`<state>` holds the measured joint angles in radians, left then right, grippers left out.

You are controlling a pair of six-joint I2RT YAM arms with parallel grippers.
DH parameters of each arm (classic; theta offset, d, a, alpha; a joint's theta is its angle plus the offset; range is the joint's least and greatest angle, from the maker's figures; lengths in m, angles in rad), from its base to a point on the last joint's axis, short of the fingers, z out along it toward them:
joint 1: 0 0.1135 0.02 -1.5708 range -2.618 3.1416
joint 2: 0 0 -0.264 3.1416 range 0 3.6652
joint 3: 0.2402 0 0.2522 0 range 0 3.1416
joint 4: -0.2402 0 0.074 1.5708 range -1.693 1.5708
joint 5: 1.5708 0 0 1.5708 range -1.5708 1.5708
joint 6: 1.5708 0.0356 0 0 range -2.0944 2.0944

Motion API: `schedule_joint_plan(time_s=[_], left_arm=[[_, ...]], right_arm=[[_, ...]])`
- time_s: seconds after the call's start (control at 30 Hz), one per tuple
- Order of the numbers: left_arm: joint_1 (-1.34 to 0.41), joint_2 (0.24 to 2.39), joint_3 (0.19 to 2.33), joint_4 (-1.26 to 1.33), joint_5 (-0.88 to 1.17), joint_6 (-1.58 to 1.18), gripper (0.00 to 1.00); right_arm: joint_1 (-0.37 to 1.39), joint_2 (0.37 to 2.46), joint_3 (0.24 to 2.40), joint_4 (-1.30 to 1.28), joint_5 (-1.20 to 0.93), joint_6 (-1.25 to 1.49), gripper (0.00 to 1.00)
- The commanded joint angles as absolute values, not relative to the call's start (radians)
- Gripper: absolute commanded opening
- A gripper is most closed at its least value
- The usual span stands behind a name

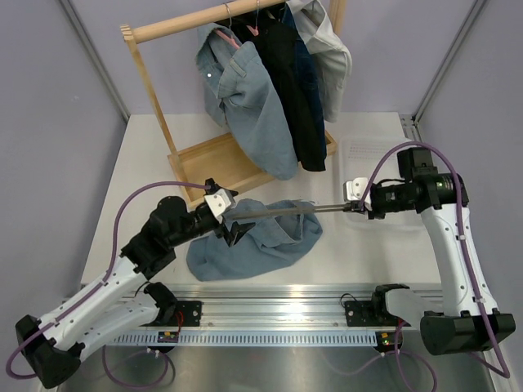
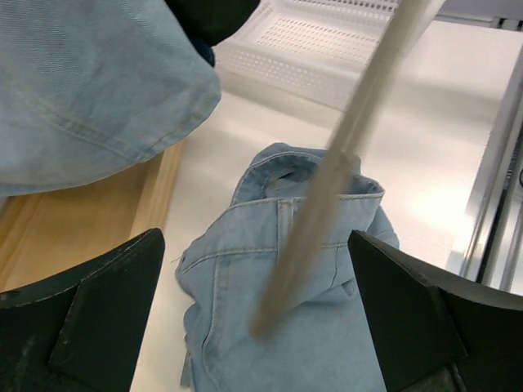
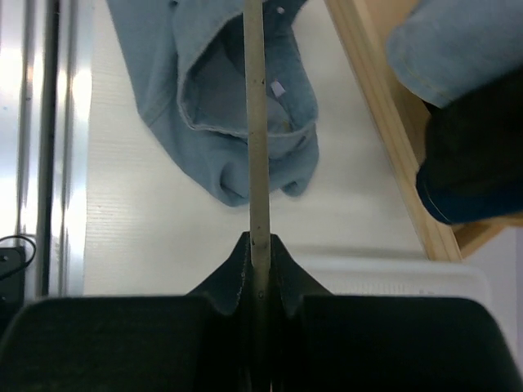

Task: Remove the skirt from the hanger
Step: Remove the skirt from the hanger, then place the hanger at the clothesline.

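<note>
Denim skirt (image 1: 253,241) on table (image 1: 147,163), outside white basket (image 2: 302,45); hanger (image 1: 286,211) in right pincer (image 3: 258,249)

A skirt (image 1: 261,245) lies mid-table (image 1: 368,253), a hanger (image 1: 302,210) over its far edge reaching toward 3 o'clock, a clothes rack (image 1: 204,159) behind at 12 o'clock, a basket (image 1: 368,155) at 2 o'clock.

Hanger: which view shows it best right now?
Top external: nearly the full length of the hanger shows, running from the right gripper out over the skirt. The right wrist view looks along it, foreshortened, from the shut jaws. The left wrist view shows only a blurred stretch.
</note>
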<state>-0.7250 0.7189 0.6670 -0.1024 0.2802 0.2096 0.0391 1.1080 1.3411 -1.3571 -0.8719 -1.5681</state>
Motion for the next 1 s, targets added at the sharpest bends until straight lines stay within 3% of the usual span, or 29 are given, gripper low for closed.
schedule_joint_plan(time_s=[0.0,0.13,0.27,0.4,0.43,0.67,0.8,0.97], left_arm=[[-0.713,0.758,0.684,0.027,0.411,0.172,0.98],[-0.701,0.756,0.693,0.031,0.432,0.182,0.92],[-0.696,0.779,0.722,-0.041,0.509,0.213,0.74],[-0.698,0.795,0.732,-0.097,0.557,0.229,0.43],[-0.698,0.795,0.732,-0.097,0.564,0.229,0.42],[-0.696,0.805,0.75,-0.123,0.623,0.229,0.45],[-0.696,0.786,0.773,-0.172,0.62,0.267,0.64],[-0.698,0.755,0.775,-0.235,0.6,0.313,0.66]], right_arm=[[0.104,1.091,1.31,-1.629,-0.945,-1.565,0.0],[0.141,1.075,1.287,-1.589,-0.936,-1.531,0.0],[0.146,1.086,1.289,-1.582,-0.936,-1.523,0.0],[0.156,1.103,1.287,-1.568,-0.934,-1.514,0.0],[0.158,1.104,1.284,-1.566,-0.933,-1.511,0.0],[0.173,1.124,1.276,-1.548,-0.919,-1.497,0.0],[0.173,1.137,1.267,-1.548,-0.899,-1.5,0.0],[0.173,1.141,1.259,-1.543,-0.884,-1.502,0.0]])
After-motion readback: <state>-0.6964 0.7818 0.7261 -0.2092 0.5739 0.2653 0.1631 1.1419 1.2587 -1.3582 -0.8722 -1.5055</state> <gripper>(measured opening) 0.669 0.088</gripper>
